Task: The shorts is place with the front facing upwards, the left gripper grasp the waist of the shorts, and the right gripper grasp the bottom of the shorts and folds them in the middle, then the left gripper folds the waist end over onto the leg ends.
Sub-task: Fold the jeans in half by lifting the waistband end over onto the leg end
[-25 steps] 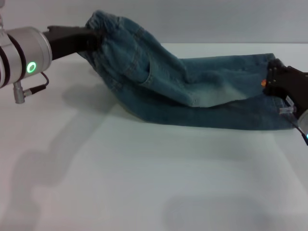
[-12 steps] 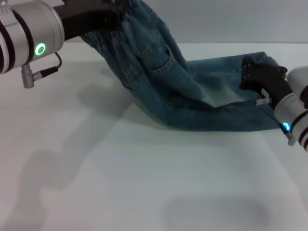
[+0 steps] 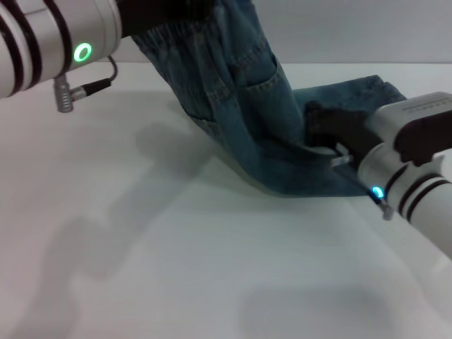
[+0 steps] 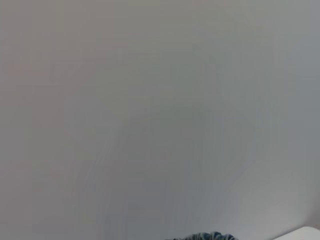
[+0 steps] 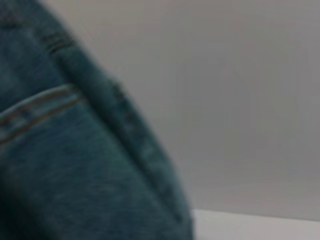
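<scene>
The blue denim shorts (image 3: 247,106) hang from their waist, which my left gripper (image 3: 173,13) holds shut at the top of the head view, fingertips buried in the cloth. From there the fabric slopes down to the leg ends (image 3: 374,88), which lie flat on the white table (image 3: 212,247). My right gripper (image 3: 321,123), dark and low, sits over the middle of the lying part, close to or on the denim. In the right wrist view the shorts (image 5: 75,165) show close up with pocket stitching. A sliver of the denim (image 4: 205,236) edges into the left wrist view.
A plain grey wall stands behind the table's far edge (image 3: 395,65). Shadows of the arms fall on the table's left part (image 3: 85,233). A corner of the table (image 4: 306,233) shows in the left wrist view.
My left gripper has risen and carried the waist to the right, so the shorts hang steeper. The right gripper has moved left from the leg ends to over the middle of the shorts.
</scene>
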`<state>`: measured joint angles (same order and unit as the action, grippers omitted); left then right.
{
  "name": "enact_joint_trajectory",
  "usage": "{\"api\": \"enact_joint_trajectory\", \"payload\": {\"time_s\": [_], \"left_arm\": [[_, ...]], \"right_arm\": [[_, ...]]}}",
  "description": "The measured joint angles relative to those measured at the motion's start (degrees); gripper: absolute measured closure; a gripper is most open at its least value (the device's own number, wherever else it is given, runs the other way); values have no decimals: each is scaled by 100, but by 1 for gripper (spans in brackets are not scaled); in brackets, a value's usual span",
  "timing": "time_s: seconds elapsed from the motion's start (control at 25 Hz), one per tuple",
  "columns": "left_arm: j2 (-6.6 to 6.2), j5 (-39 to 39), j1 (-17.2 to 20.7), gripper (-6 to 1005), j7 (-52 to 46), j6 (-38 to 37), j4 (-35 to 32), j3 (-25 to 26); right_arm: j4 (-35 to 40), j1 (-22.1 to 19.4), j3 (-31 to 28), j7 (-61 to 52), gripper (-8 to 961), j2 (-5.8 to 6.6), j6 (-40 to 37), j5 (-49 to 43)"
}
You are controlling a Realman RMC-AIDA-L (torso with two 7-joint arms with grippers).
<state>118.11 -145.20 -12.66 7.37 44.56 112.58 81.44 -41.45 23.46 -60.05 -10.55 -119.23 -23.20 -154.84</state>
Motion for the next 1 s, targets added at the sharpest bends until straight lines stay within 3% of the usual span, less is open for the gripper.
{"api": "enact_joint_trajectory", "payload": {"time_s": [0.16,0.64,1.0], "left_arm": [[-4,0,-38,894,-49,0,43,-103],[-8,0,-148,893,-52,-17,155,-249],[0,0,-184,889,-52,-83,20,-303]], "right_arm": [[294,365,294,-309,953,-13,1,-1],[357,883,858,-827,953,-20,-1,-3],[477,1037,1023,-882,953,-37,-30,-3]]}}
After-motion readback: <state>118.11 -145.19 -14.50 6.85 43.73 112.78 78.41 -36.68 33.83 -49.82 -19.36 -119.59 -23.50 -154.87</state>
